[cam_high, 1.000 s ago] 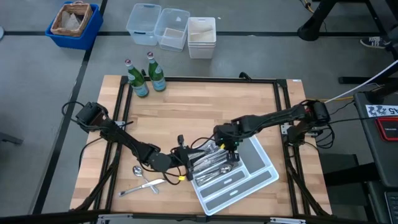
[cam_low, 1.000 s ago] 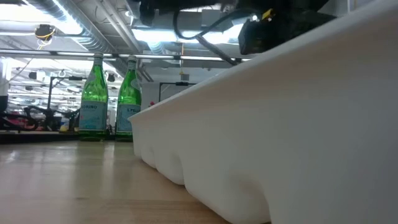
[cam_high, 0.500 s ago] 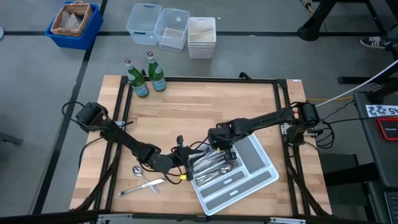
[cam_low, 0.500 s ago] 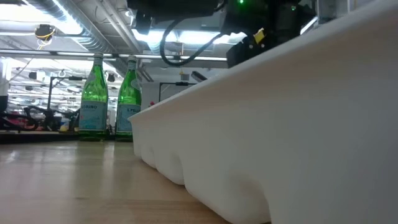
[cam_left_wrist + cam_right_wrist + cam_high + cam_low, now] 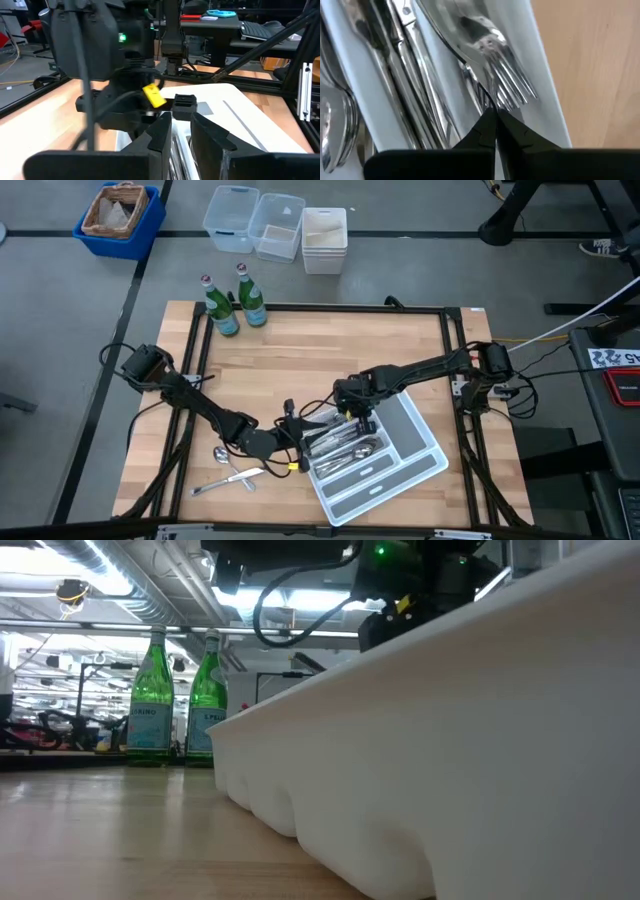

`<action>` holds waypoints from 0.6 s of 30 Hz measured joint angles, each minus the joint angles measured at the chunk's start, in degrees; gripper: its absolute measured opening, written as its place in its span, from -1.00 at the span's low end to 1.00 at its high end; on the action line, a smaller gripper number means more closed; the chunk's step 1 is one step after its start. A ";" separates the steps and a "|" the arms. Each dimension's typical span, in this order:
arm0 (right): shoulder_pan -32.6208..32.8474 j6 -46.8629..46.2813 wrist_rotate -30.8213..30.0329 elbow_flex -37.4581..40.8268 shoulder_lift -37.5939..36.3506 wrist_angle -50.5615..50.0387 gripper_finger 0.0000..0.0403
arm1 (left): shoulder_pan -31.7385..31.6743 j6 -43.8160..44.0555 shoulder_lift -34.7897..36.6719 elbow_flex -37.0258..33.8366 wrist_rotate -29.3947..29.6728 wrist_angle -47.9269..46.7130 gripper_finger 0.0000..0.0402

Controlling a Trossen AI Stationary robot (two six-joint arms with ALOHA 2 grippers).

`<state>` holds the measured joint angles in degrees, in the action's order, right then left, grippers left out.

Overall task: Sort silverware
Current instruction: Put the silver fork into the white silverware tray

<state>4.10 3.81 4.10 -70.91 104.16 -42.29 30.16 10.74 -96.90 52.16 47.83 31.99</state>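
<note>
Down over the white divided tray [image 5: 420, 465] at the near right of the wooden surface [image 5: 320, 355], the right gripper [image 5: 352, 412] hangs low above the tray's far-left corner; in its wrist view its two dark fingers [image 5: 492, 131] are pressed together with no gap, their tips resting among the fork tines in the outermost compartment, though whether they pinch a piece there I cannot tell; the silverware [image 5: 345, 445] lies mostly in the tray, forks [image 5: 502, 75] along the outer slot, knives and spoons [image 5: 340, 122] in the slots beside it; the left gripper [image 5: 297, 432] sits just beside the tray's left edge, well above the table, and its wrist view shows its fingers [image 5: 160, 132] slightly apart with nothing visible between them; a loose spoon [image 5: 222, 454] and another slim piece [image 5: 228, 479] lie on the bare wood to the left of the tray, well apart from it; two green glass bottles [image 5: 232, 305] stand upright side by side at the far left corner of the surface.
</note>
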 joint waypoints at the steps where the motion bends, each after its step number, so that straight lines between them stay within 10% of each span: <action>1: -0.26 -0.80 0.30 0.02 0.00 0.16 -0.96 | 0.01 0.00 0.00 0.00 0.00 0.00 -0.69; 18: -0.79 -5.33 1.93 0.04 0.00 0.83 -0.65 | 1.93 -0.29 0.51 -0.01 -0.01 -0.47 -0.69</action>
<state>3.31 -1.52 6.03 -70.87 104.16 -41.46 32.09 10.46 -96.40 52.15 47.82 31.52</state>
